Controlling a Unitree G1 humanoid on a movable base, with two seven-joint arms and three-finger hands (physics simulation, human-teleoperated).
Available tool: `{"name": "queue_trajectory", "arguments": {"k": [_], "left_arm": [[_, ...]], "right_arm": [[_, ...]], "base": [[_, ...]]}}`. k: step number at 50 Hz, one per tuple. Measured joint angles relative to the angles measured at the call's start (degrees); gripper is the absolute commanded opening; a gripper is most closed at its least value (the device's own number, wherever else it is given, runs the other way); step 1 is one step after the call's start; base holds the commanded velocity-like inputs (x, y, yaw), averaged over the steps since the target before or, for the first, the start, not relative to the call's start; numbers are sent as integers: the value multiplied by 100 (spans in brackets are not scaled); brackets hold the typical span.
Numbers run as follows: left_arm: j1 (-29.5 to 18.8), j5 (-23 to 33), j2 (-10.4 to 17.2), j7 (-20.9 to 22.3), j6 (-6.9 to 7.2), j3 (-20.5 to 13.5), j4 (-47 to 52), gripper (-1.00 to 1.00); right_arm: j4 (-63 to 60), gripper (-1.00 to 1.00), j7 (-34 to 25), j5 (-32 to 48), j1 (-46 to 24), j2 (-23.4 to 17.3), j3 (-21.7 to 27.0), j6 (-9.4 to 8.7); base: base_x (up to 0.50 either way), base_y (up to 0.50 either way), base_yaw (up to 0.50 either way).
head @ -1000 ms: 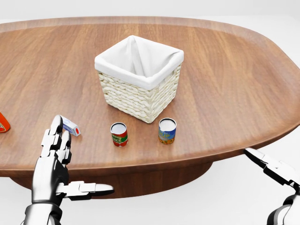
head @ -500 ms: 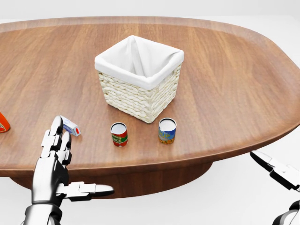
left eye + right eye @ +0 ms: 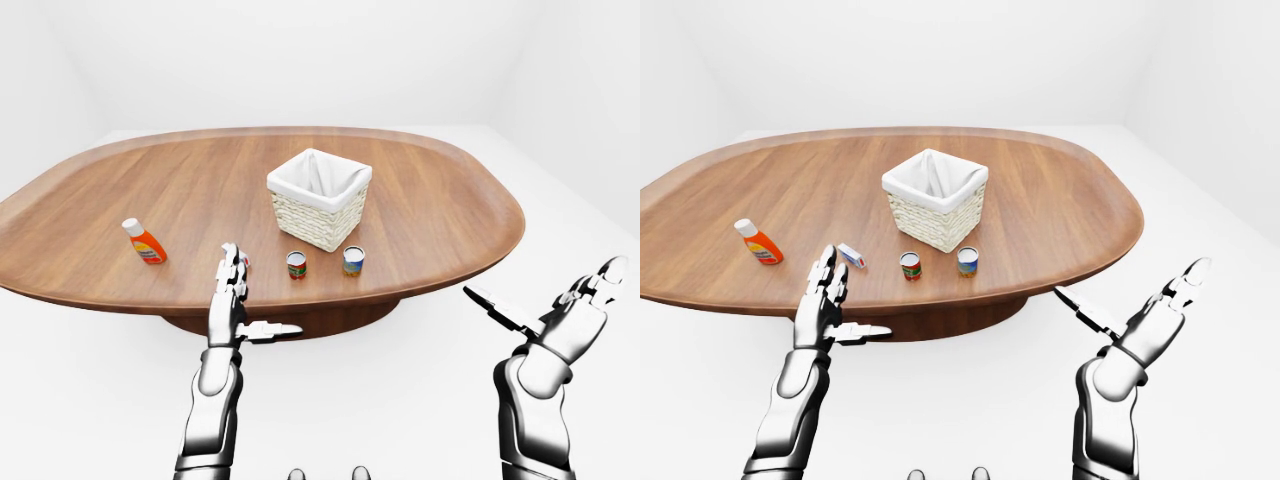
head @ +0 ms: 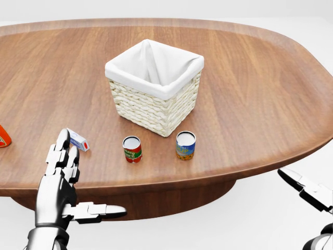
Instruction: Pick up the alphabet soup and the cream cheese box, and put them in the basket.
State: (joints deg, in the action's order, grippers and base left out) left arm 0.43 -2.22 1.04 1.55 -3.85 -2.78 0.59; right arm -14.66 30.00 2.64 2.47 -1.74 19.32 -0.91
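A woven basket [image 4: 154, 86] with a white liner stands mid-table. Below it in the head view are two upright cans, one with a blue and yellow label [image 4: 185, 145] and one with a red and green label [image 4: 132, 149]. I cannot read which is the alphabet soup. The small white, blue and red cream cheese box [image 4: 79, 140] lies left of the cans. My left hand [image 4: 88, 177] is open at the table's near edge, its fingertips [image 4: 63, 136] just in front of the box. My right hand [image 3: 1130, 300] is open, off the table to the right and below the tabletop.
An orange bottle [image 3: 146, 241] stands on the wooden table [image 4: 250, 104] far left of the box. The table's rounded edge runs between my hands and the cans. White floor surrounds the table.
My right hand has drifted slightly down and to the right in the head view. The left hand and the objects have not moved.
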Motion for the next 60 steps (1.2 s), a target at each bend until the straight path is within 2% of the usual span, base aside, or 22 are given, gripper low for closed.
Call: {"name": "queue_trajectory", "arguments": {"k": [10, 30, 41, 60], "left_arm": [[-20, -21, 0, 18, -115, -1, -74, 100], [-44, -45, -1, -39, -115, -14, -127, 100], [-48, -64, 1, -38, -115, -19, -132, 100], [-52, -81, 5, -105, -115, -52, -134, 100]], "right_arm": [[44, 100, 0, 56, 6, -6, -26, 83], [124, 100, 0, 135, 12, -11, -51, 222], [138, 100, 0, 168, 39, 3, -61, 407], [139, 100, 0, 169, 48, 6, -49, 424]], "base": [[0, 0, 0], [0, 0, 0], [0, 0, 0], [10, 0, 0]]}}
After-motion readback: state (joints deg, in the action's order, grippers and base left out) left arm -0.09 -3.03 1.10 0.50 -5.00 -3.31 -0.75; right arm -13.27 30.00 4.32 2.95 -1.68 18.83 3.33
